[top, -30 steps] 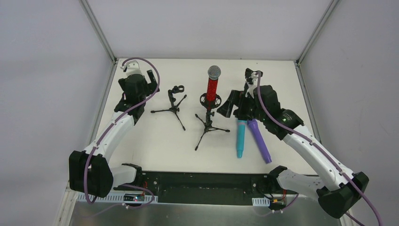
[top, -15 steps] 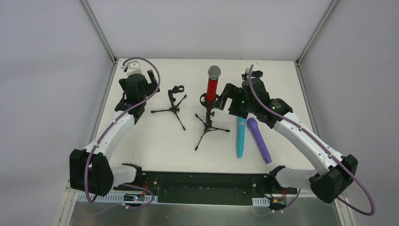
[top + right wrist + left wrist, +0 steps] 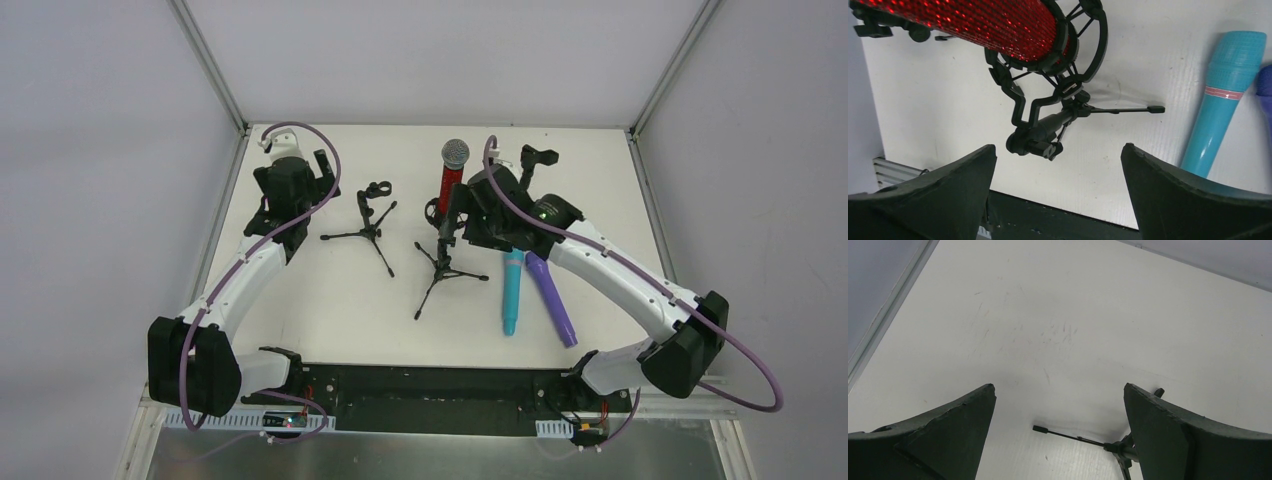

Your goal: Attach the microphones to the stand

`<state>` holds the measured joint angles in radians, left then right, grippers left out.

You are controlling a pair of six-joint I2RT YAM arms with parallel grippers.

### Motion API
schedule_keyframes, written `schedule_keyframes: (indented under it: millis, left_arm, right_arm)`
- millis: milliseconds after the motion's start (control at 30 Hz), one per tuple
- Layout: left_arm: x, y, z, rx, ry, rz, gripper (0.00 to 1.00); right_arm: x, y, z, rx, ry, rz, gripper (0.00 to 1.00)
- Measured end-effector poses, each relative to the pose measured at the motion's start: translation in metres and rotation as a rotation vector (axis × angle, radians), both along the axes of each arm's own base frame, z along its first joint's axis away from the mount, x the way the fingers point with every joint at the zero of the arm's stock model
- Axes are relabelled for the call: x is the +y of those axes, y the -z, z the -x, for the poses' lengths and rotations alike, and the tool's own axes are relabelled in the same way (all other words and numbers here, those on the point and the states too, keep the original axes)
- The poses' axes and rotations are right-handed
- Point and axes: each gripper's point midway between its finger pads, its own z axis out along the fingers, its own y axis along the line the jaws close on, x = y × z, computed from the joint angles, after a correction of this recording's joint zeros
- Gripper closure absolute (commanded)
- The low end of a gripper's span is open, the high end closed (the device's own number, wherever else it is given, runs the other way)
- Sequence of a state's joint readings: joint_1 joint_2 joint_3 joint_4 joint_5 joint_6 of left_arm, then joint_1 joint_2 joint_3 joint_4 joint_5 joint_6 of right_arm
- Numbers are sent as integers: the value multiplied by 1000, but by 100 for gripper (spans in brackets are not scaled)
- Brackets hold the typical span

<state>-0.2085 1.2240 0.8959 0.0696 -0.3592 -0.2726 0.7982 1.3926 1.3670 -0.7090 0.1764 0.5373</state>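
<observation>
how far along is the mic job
Done: red glittery microphone with silver mesh head sits in the taller black tripod stand. In hand: nothing, both jaws open. Left: cyan stick microphone and purple stick microphone lying on the white table; small black tripod stand empty.

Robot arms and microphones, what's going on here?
The job is to put microphones onto stands. The red microphone already sits in the holder of the middle stand. The right hand is open right next to it, gripping nothing. The cyan microphone and the purple microphone lie flat on the table beside that stand, not yet attached. The left hand is open too, over by the small stand, whose clip is empty.
</observation>
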Motion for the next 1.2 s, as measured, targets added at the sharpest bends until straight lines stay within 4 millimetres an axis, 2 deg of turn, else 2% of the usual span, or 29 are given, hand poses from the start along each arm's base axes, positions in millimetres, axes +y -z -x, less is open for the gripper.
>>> schedule_keyframes:
  millis: [367,900,1200]
  left_arm:
    - [-2,0,0,0,9,4,0]
    - [-3,2,-1,6,15,5,0]
    - [-4,4,-2,13,17,5,0]
  right_arm:
    - [-6,14,-5,-47,49,71,16]
    - [13,8,1,-109,18,62,21]
    - [22,18,8,-128,-3,116,29]
